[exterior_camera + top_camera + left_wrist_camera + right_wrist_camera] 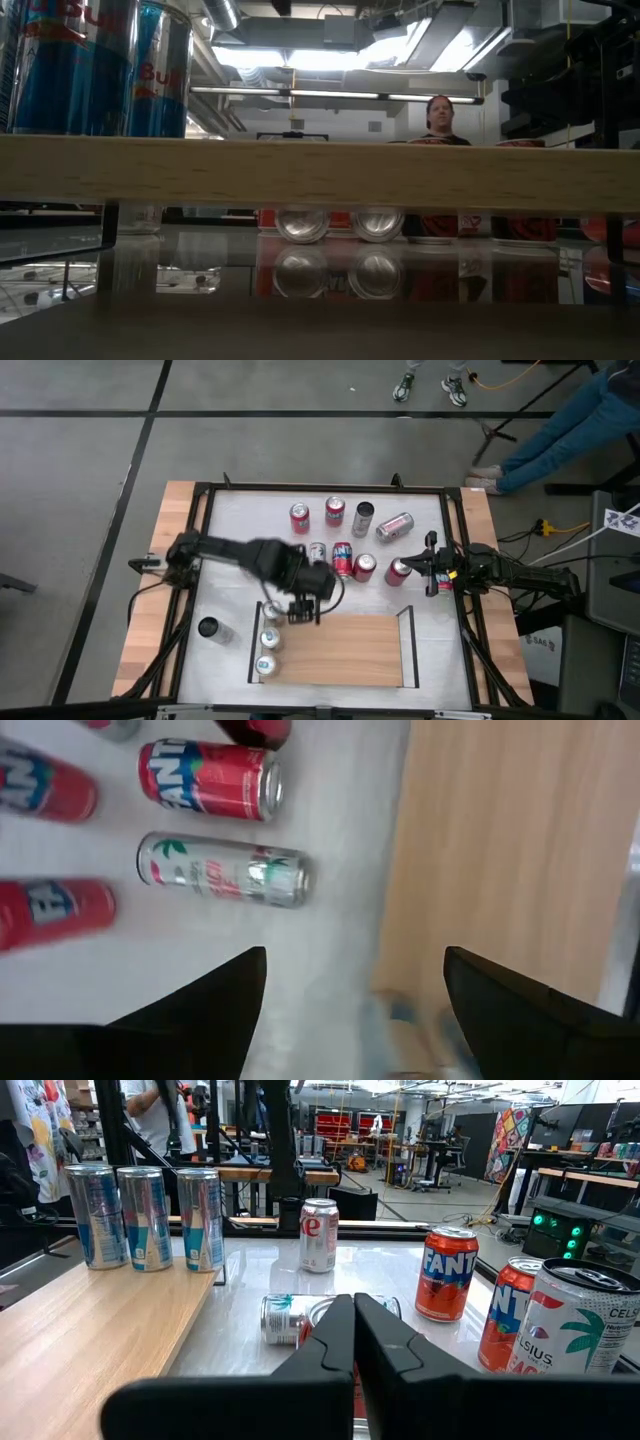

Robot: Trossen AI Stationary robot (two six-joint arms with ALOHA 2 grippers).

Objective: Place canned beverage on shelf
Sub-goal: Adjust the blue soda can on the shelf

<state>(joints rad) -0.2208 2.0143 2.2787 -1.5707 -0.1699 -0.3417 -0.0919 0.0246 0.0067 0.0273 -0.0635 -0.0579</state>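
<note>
Flat shelf (pixel 340 650) of light wood with thin black rails on its two short sides. Raised above the table (pixel 230 510) on legs, near the front edge. Most of the wood bare.

Three tall blue cans (pixel 145 1217) standing upright on the shelf, side by side in a row along its left end, just inside the rail.

More cans off the shelf, on the table behind it. Red cans (pixel 299 517) standing in a loose bunch, a silver can (pixel 362 518) upright among them. One pale can (pixel 285 1318) lying on its side, close to the shelf's back edge. One dark can (pixel 207 628) standing alone, left of the shelf.
</note>
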